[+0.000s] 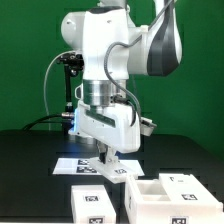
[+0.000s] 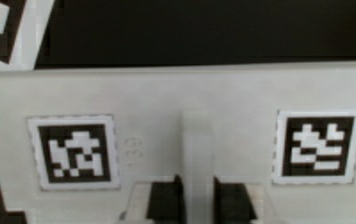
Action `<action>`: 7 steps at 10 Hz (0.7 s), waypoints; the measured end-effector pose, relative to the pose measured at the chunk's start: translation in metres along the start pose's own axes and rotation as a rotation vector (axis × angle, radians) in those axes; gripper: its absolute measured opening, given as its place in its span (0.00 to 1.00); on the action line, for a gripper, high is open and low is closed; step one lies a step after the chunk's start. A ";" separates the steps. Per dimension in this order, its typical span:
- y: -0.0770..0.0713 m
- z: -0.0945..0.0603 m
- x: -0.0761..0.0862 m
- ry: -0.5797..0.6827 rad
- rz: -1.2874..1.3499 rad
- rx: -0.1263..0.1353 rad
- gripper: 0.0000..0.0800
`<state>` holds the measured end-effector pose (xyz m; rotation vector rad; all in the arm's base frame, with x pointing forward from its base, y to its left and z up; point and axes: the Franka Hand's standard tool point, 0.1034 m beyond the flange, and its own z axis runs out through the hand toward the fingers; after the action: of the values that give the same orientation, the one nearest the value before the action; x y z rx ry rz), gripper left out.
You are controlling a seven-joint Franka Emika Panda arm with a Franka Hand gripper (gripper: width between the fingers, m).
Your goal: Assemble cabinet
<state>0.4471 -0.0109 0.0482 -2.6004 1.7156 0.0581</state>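
**Cabinet [image 1: 165, 193]: in separate pieces at the front of the table**

1. Main piece. From my remote station I log an open-topped white box with inner compartments. It stands on the black table [image 1: 30, 160] toward the exterior view's right and carries a square tag [image 1: 185, 183] on its upper face.
2. Second piece. A closed white block [image 1: 95, 203], also tagged, stands just beside the box on the exterior view's left. I cannot tell whether the two touch.
3. Marker board [image 1: 80, 163]. It lies flat on the table just behind both pieces.
4. Arm [image 1: 110, 60]. It is white and reaches straight down. Its gripper [image 1: 108, 158] hangs low over the board's near edge.
5. Wrist view. A white panel [image 2: 193, 100] bearing two tags fills most of the frame beneath the fingers [image 2: 157, 200]. The fingers stand almost together, with only a sliver between them. They pinch the panel by its upright middle tab.
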 end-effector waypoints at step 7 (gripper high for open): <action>-0.006 -0.005 -0.028 -0.024 0.172 0.018 0.08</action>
<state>0.4414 0.0166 0.0550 -2.4234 1.9174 0.0770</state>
